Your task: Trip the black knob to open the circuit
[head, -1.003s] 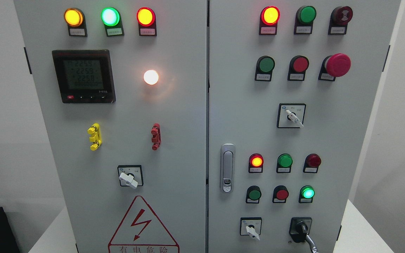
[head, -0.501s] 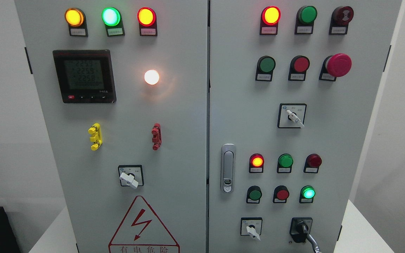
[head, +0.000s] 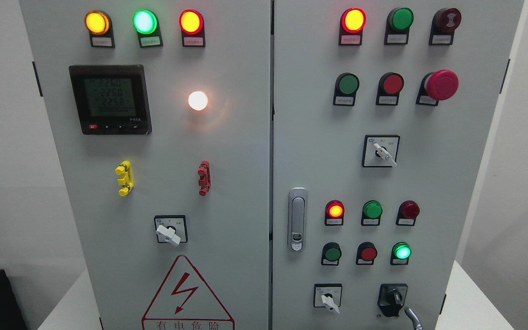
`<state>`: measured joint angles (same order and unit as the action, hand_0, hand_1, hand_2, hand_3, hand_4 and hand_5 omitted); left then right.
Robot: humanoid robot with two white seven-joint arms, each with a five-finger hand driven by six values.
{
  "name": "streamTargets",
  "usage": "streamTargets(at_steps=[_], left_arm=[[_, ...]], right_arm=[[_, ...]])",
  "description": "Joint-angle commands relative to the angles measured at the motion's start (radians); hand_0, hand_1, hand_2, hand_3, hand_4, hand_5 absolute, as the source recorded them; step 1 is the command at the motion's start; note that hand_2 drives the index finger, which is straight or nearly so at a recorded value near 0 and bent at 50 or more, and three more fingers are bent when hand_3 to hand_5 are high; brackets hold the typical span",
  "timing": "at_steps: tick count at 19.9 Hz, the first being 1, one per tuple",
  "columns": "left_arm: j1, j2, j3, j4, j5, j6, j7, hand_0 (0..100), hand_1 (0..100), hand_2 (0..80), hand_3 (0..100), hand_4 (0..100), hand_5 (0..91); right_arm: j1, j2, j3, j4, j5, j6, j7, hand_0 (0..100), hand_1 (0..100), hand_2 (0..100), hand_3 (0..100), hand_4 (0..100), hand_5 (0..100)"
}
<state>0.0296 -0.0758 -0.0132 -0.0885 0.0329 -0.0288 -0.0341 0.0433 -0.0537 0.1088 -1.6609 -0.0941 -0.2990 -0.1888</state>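
The black knob (head: 393, 299) sits on a black square plate at the bottom right of the grey cabinet's right door (head: 319, 151). Its handle stands nearly upright. Only a thin grey tip of my right hand (head: 412, 317) shows, at the bottom edge just below and right of the knob, apart from it. The remainder of that hand is out of the picture. My left hand does not show.
A white selector switch (head: 328, 300) is left of the knob, with an unlit green button (head: 401, 251) above it. The right door also carries a red mushroom button (head: 440, 85) and a door latch (head: 297, 219). A meter (head: 109, 99) and warning triangle (head: 186, 293) are on the left door.
The grey tip of my right hand was against the knob's lower right side; it has dropped down and to the right, off the knob. The knob's handle looks more upright now.
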Motion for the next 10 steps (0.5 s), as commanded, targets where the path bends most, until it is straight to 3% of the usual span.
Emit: streamTargets(at_steps=[1, 7, 9, 10], left_arm=[[0.0, -0.001, 0.001, 0.001, 0.002, 0.001, 0.0, 12, 39, 0.0, 0, 0, 0.0], [0.0, -0.001, 0.001, 0.001, 0.002, 0.001, 0.0, 12, 39, 0.0, 0, 0, 0.0], [0.0, -0.001, 0.001, 0.001, 0.002, 0.0, 0.0, 12, 39, 0.0, 0, 0, 0.0], [0.0, -0.001, 0.001, 0.001, 0.002, 0.001, 0.0, 12, 39, 0.0, 0, 0, 0.0]], right_arm=[[0.013, -0.003, -0.008, -0.048, -0.002, -0.014, 0.003, 88, 92, 1, 100, 95, 84], [0.078, 0.003, -0.009, -0.097, -0.002, -0.014, 0.003, 99, 89, 0, 100, 90, 77], [0.098, 0.009, -0.009, -0.112, -0.002, -0.015, 0.003, 93, 73, 0, 96, 82, 74], [0.108, 0.014, -0.009, -0.118, -0.002, -0.015, 0.005, 84, 57, 0, 90, 75, 64]])
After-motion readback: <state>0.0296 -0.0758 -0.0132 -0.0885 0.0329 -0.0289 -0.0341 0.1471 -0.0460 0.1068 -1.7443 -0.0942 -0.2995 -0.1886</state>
